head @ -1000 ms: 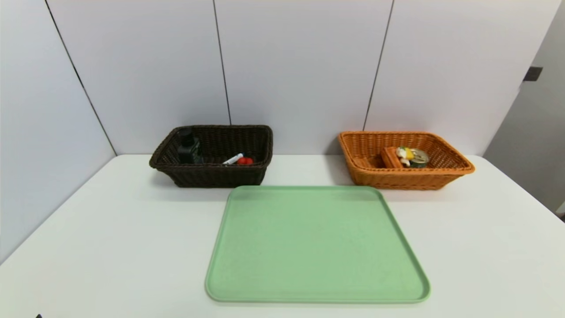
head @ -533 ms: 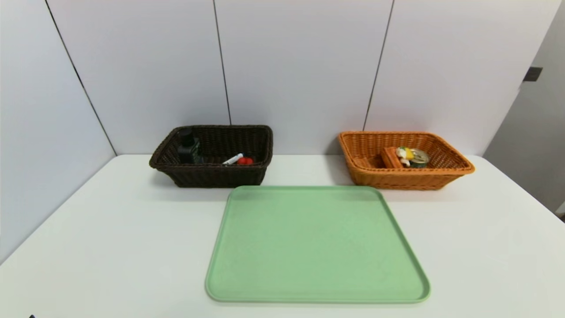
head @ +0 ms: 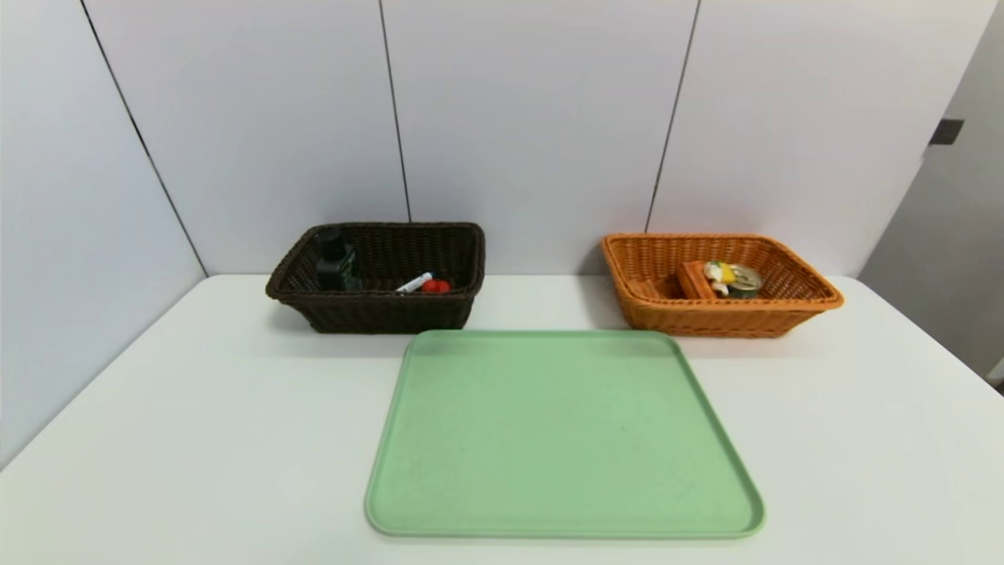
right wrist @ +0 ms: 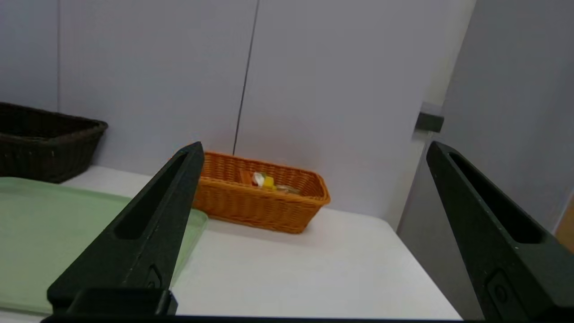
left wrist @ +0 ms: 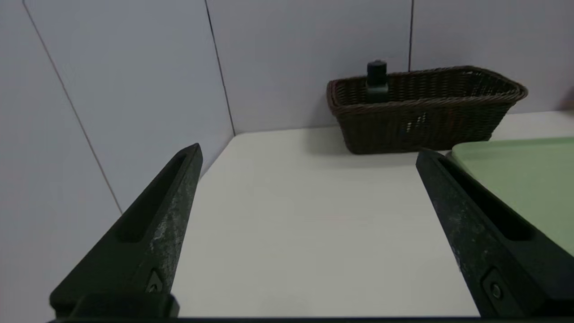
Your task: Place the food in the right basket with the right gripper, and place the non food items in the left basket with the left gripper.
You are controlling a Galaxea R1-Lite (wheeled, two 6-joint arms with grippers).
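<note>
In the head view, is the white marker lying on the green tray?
No, the white marker lies inside the dark basket, behind the green tray.

left basket (head: 392, 314): dark brown weave | right basket (head: 722, 320): orange weave | tray (head: 561, 439): plain green

The dark basket (left wrist: 426, 121) stands on the white table (left wrist: 305, 224), near the wall. Inside it, one black-capped bottle (left wrist: 377, 83) is upright.

From here I can't read any lettering; the dark bottle (head: 336, 265) has faint green marks, too small to make out.
</note>
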